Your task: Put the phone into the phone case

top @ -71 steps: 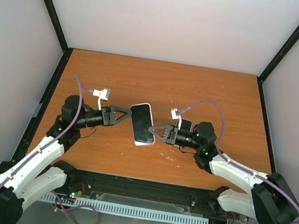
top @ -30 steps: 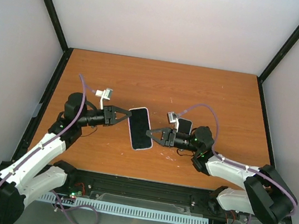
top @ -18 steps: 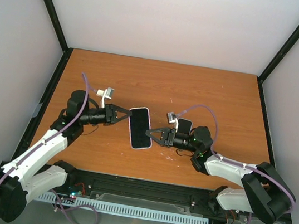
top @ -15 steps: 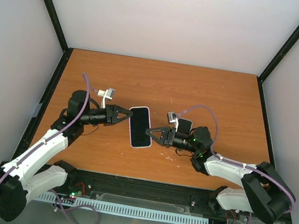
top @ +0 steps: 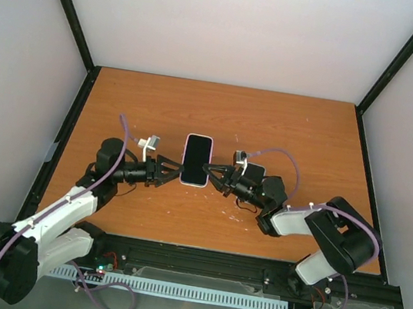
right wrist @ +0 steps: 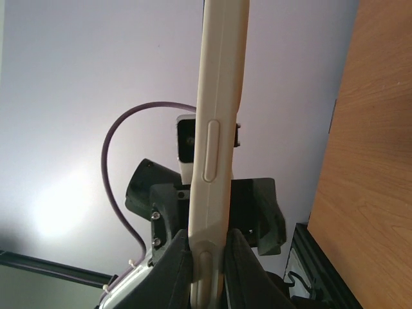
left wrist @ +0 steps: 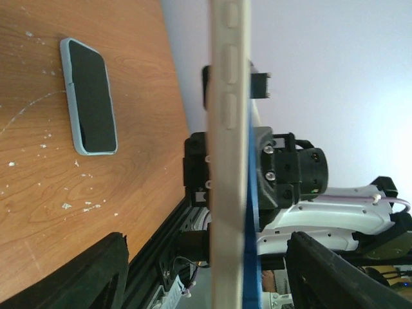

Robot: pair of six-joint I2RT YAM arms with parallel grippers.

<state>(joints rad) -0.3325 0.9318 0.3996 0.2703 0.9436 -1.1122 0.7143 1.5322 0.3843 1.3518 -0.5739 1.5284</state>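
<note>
A whitish-edged phone (left wrist: 228,129) stands edge-on at centre, its side buttons visible. The left gripper (left wrist: 207,257) has its fingers (left wrist: 96,273) spread either side, clear of it. The right arm (left wrist: 293,180) sits directly behind. On the table (left wrist: 38,193) a pale blue phone case (left wrist: 72,96) lies flat with a black phone (left wrist: 91,96) inside.

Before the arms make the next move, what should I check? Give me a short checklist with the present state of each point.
1. Right end effector grips the white-rimmed phone: ok, its fingers clamp the edge.
2. Left end effector is open: ok, its fingers stand wide apart and do not touch that phone.
3. Black phone lies inside the pale blue phone case on the table: ok, dark face within the blue rim.
4. Black phone pressed fully into the case at every corner: cannot tell.
5. Held phone clear of the table: cannot tell.
</note>
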